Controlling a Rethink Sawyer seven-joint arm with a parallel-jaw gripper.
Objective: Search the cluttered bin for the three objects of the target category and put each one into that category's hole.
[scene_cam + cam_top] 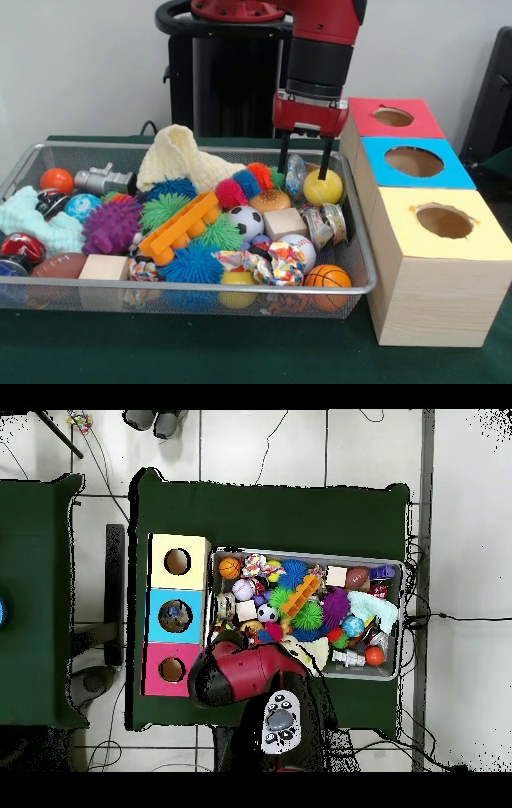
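Wire bin: crowded with balls, blocks, rope toys.
Blue box: something inside its hole.
Gripper: fingers spread, empty, over bin's corner.

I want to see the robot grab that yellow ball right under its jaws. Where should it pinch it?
Probably from straight above, across the widest middle of the yellow ball. It is round, so no side grips better, and its top shows uncovered. The gripper hangs over it with jaws open, one over the ball, the other off to one side. Closing lower down, around the middle, should stop it slipping out.
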